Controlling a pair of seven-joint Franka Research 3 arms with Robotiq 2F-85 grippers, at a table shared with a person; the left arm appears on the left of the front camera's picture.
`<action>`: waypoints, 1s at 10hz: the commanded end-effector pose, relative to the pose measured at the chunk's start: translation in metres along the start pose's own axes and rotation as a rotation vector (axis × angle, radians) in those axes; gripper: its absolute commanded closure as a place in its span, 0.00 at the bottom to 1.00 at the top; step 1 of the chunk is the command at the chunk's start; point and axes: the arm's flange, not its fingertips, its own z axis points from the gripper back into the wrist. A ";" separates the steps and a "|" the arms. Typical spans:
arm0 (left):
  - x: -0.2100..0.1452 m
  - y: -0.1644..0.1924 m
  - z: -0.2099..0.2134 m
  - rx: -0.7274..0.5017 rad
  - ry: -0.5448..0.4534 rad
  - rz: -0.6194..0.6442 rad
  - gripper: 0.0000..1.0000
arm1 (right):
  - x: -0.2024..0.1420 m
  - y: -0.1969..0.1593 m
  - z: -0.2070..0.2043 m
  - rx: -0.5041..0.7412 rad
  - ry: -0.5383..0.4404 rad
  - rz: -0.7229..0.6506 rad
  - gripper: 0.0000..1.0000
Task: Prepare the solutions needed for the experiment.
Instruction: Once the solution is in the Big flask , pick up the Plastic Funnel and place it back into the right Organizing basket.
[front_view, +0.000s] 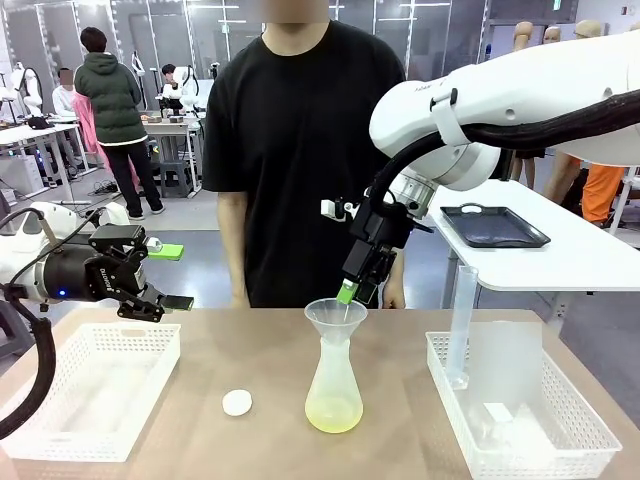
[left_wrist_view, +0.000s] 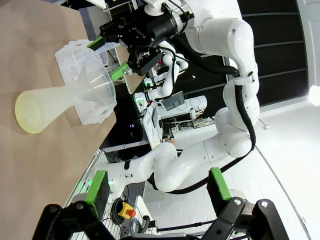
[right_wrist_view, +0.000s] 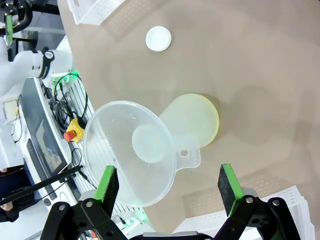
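My left end effector (front_view: 172, 277): released, empty, above the left basket (front_view: 80, 440). White cap (front_view: 237, 402) on table (front_view: 260, 350). Solutions (front_view: 333, 412) pooled at the flask (front_view: 333, 375) bottom, funnel (front_view: 335, 316) on top. My right end effector (front_view: 356, 291): released, just above funnel rim.

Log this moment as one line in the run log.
right gripper: open, above funnel | left gripper: open, empty, near left basket | solution: in flask | cap: on table
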 end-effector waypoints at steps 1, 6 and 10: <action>0.000 -0.002 -0.001 -0.017 0.000 0.000 0.00 | -0.001 0.002 -0.006 0.021 0.021 -0.034 0.00; 0.000 -0.002 -0.001 -0.017 0.000 0.000 0.00 | 0.000 0.003 -0.011 0.030 0.049 -0.050 0.23; 0.000 -0.002 -0.001 -0.017 0.000 0.000 0.00 | 0.002 0.003 -0.013 0.032 0.059 -0.064 0.59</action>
